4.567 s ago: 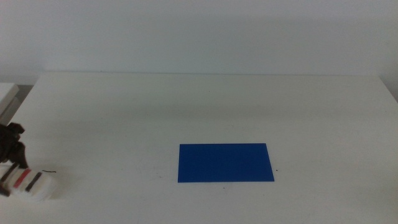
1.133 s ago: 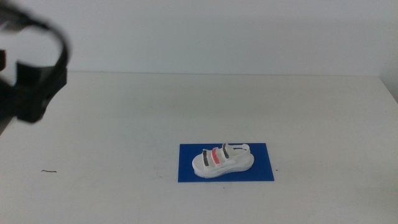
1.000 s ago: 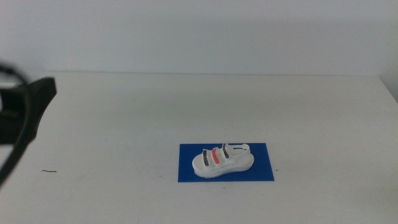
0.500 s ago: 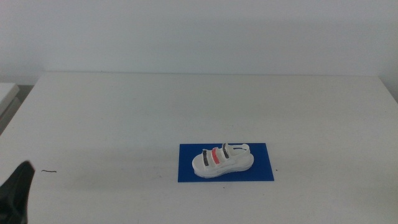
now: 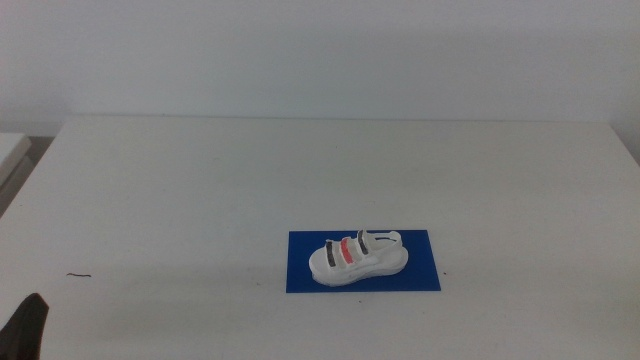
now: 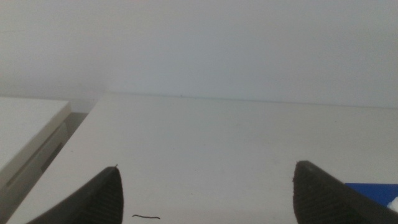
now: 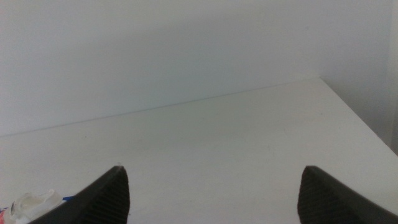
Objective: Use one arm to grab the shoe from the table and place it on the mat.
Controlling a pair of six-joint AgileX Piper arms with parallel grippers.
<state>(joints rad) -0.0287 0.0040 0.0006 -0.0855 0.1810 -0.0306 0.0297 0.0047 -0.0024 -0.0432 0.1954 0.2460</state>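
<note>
The white shoe point(image 5: 358, 258), with two dark grey straps and one red strap, lies on the blue mat point(image 5: 305, 272) on the white table point(image 5: 300, 170), right of the middle. Nothing holds it. My left gripper point(image 6: 205, 186) is open and empty, above the table's front left; only a dark tip of it shows in the middle view point(image 5: 27, 328). A corner of the mat point(image 6: 373, 188) shows in the left wrist view. My right gripper point(image 7: 214, 190) is open and empty, out of the middle view. The shoe's end point(image 7: 31, 204) shows in the right wrist view.
A thin dark speck point(image 5: 78, 275) lies on the table at the front left and also shows in the left wrist view point(image 6: 145, 217). A white ledge point(image 6: 25, 124) stands beyond the table's left edge. A pale wall rises behind the table.
The shoe went from the table's front left corner onto the mat. The left arm let go, then rose and drew back to the front left corner, nearly out of the middle view.
</note>
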